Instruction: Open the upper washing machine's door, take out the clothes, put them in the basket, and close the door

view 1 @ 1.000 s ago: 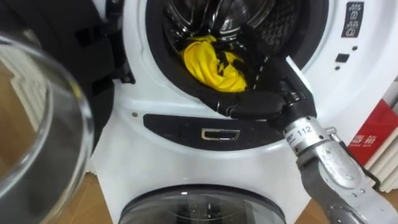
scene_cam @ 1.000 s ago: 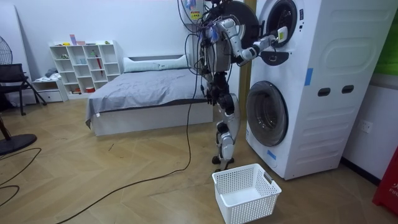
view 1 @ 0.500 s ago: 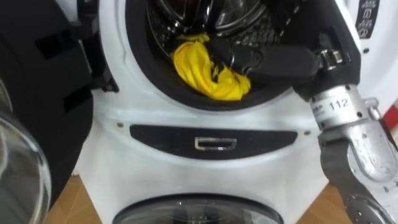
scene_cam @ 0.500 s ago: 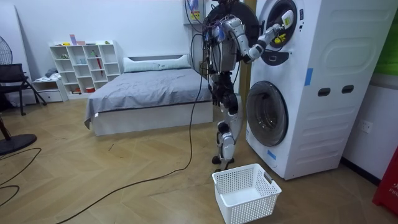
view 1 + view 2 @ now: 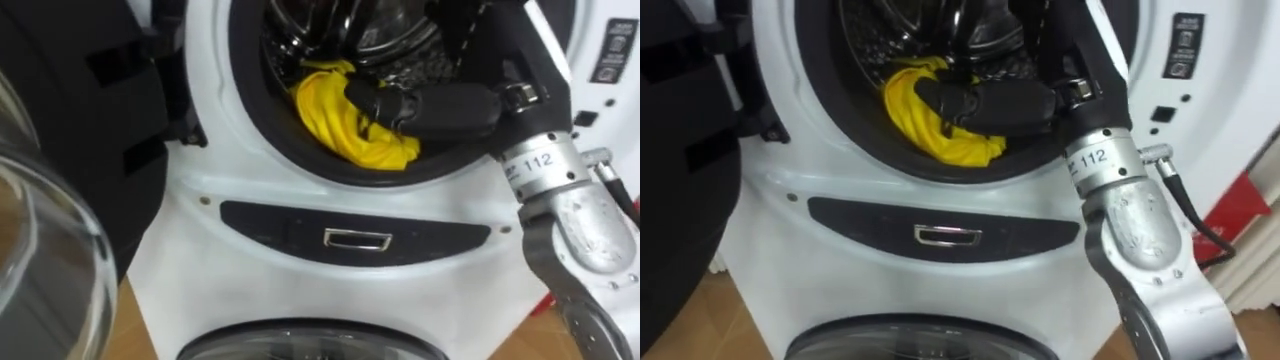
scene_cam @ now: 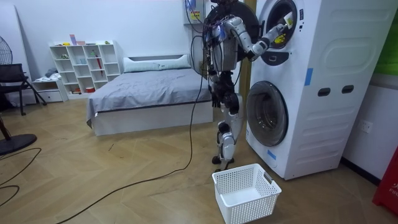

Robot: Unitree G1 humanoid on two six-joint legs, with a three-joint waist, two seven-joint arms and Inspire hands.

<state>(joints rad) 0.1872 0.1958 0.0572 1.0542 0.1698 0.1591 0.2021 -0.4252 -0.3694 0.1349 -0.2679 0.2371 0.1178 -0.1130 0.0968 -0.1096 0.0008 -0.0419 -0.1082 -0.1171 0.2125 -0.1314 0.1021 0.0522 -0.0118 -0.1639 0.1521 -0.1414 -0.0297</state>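
Right hand is inside upper drum of washing machine, against yellow garment; hand is open. Garment lies just left of and below hand, at drum's front lip.

Black robot hand, silver forearm, numbered wrist.

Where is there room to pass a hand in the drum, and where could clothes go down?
The drum is bare above the yellow garment; its lower front is crowded by garment and right hand. The white basket stands empty on bare floor before the lower machine.
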